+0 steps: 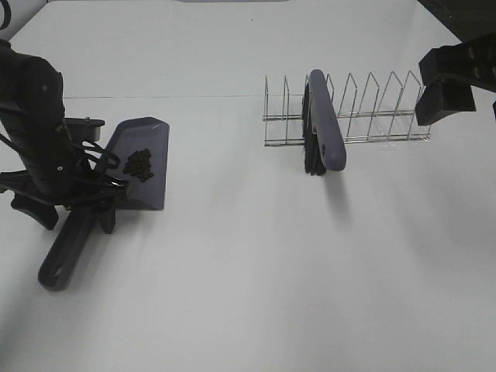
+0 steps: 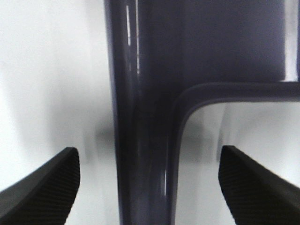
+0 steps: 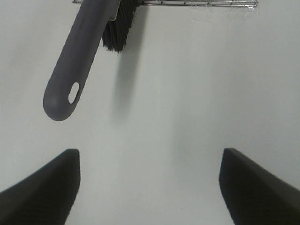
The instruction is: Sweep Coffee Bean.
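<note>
Beans swept, tools parked

Coffee beans [image 1: 140, 164] sit in the dustpan [image 1: 152, 139] near the table's [image 1: 256, 271] left edge; the brush [image 1: 326, 124] rests in the rack [image 1: 387, 116]; both grippers [image 2: 149, 187] [image 3: 150, 187] gape, empty.

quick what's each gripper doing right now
Left gripper: open, jaws either side of the dustpan handle, not gripping.
Right gripper: open, empty.

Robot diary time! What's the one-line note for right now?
dark coffee beans: in grey plastic dustpan | grey-handled brush: in wire rack | left gripper: open astride dustpan handle | right gripper: open
</note>
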`<state>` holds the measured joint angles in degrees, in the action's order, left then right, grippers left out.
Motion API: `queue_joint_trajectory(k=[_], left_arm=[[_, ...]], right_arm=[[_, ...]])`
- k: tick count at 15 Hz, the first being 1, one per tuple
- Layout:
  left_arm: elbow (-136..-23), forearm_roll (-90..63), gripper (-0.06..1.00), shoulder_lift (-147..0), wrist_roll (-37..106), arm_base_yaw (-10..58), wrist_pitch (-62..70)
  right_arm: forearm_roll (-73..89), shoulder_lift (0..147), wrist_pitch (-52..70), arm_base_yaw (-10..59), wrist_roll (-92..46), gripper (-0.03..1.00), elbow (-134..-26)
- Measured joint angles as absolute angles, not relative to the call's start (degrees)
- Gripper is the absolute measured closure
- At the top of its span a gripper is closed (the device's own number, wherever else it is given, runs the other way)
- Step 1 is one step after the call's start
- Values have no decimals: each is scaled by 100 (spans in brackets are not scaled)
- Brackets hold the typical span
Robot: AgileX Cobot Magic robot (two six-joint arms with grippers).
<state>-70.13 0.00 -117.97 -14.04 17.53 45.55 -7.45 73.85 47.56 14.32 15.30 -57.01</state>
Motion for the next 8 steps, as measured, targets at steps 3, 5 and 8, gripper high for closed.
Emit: queue_joint_trajectory(k=[3, 5, 8], left_arm=[[-7019, 34, 20, -11322, -1238, 1753, 4704], [-7019, 309, 19, -10514, -1192, 1753, 4973], [-7019, 819, 19, -9775, -1175, 1748, 5231]], right_arm=[[-745, 7385, 4756, 1432, 1530, 20, -5701], [-934, 7385, 4910, 1432, 1415, 20, -5701], [-1112, 7385, 5174, 1432, 1266, 20, -5701]])
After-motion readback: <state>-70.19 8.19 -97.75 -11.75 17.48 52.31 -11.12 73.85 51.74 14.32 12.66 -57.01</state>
